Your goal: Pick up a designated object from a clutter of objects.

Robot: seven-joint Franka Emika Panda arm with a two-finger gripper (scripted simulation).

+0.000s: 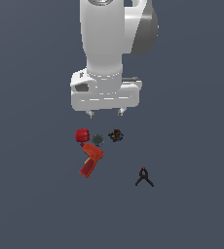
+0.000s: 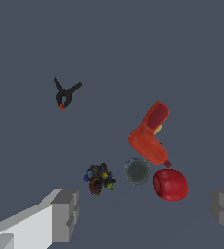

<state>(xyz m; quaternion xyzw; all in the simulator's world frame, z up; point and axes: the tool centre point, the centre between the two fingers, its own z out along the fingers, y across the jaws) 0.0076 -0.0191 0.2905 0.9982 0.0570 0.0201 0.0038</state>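
I hold the gripper [image 1: 105, 115] wide above the clutter, empty, and next must centre over the red lump [image 1: 82, 135].

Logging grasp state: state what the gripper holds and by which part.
Nothing is held. The gripper is open above the clutter, and the red lump lies free on the surface.

A flat, dark slate-blue ground [image 1: 31, 194] fills everything (evenly lit, featureless).
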